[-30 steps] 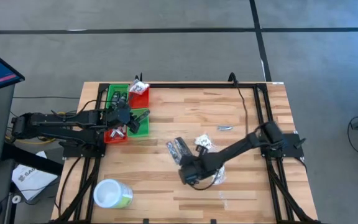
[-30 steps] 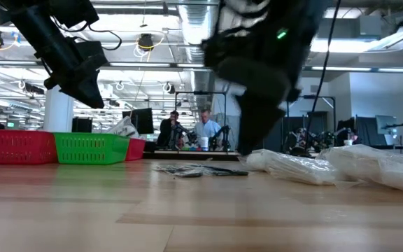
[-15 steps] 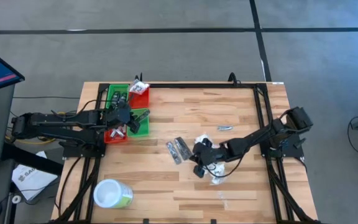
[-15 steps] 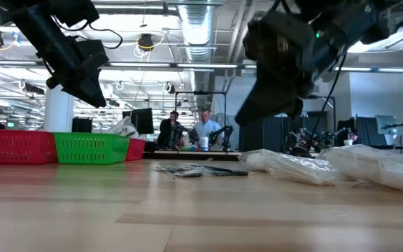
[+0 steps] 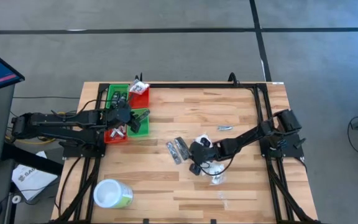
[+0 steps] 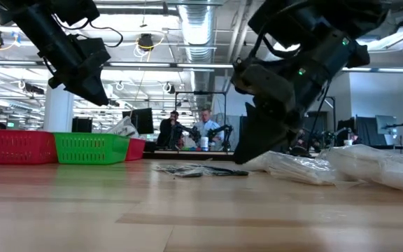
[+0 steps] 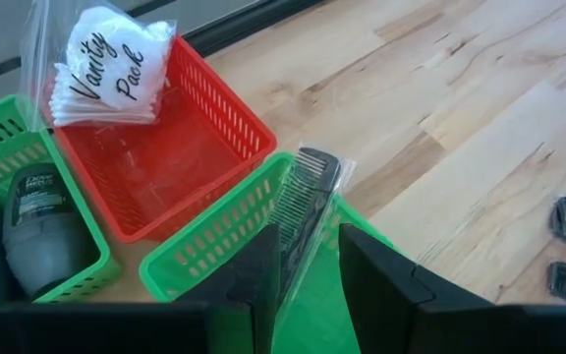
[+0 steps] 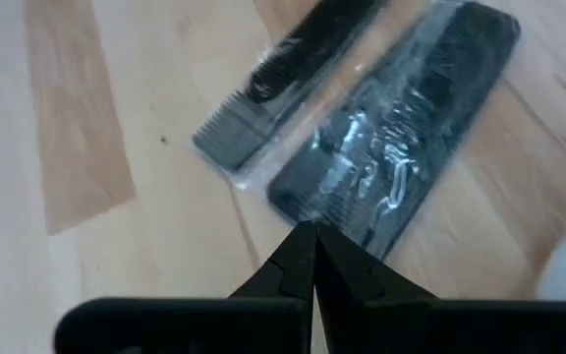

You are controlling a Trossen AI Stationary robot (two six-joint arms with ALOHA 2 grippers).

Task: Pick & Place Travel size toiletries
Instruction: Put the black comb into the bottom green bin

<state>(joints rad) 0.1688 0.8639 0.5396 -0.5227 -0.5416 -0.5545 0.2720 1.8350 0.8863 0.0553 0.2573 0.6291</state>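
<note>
My left gripper hangs over the green bin at the table's far left, part open around a dark comb in a clear wrap. Beside that bin, a red bin holds a white "Vanity Pack" packet. Another green bin holds dark grey bottles. My right gripper is shut and slants down at two wrapped dark combs lying flat mid-table. White crinkly packets lie next to it. My left gripper has the wrapped comb's near end between its two parted fingers. The comb runs forward along the fingers, and its far end is over the green bin's rim. Whether it rests there I cannot tell. My right gripper's shut tips are at the edge of the combs' wrap; whether they touch it I cannot tell.
A big white-lidded green tub stands at the near left. One more bin, a red one, stands at the far left. A slim silver tube and another packet lie right of centre. A black frame borders the table.
My right gripper, shut throughout, has gone toward the table's far edge and down, toward the two wrapped combs, tipping more steeply downward. My left gripper has kept still around the comb.
</note>
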